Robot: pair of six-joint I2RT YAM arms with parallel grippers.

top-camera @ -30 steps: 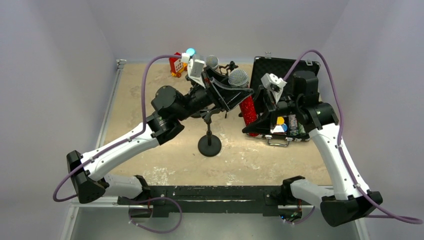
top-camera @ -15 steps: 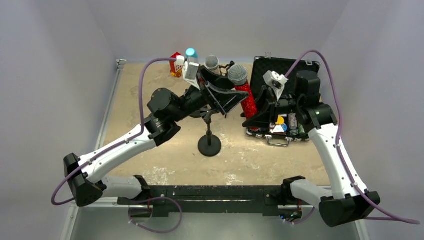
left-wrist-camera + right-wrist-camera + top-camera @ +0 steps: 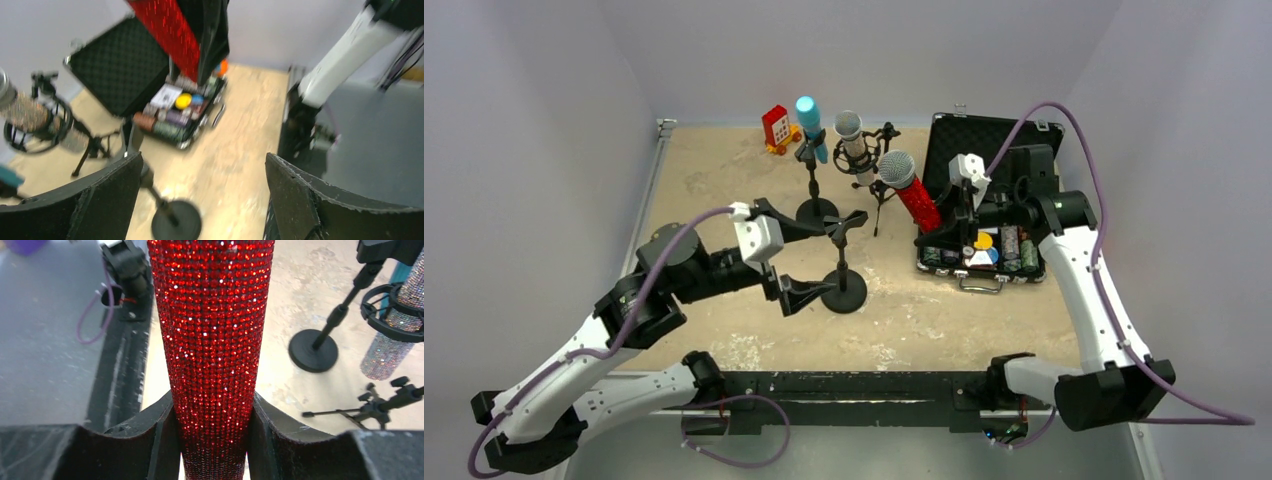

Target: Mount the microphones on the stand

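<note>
Desk [image 3: 724,200]: a beige, mottled, stone-like top is seen, on which all the things stand.
Case [image 3: 986,140]: lies opened at the right; its lid is lined with black ribbed foam, and rows of coloured chips are laid in its tray.
Left pincer [image 3: 824,258]: its black fingers are spread wide apart and nothing is gripped. The round-based stand [image 3: 842,290] is seen just in front of the fingertips; contact cannot be told.
Right pincer [image 3: 212,400]: clamped on the lower shaft of the red-glitter microphone [image 3: 212,315], which is held tilted above the case's left edge.
Red-glitter microphone: a tapering shaft studded with red sequins, topped by a grey mesh ball.
Silver-glitter microphone [image 3: 856,150]: set in a black ring mount on a tripod, far centre.
Blue microphone [image 3: 808,120]: smooth, clipped on a far stand.
</note>
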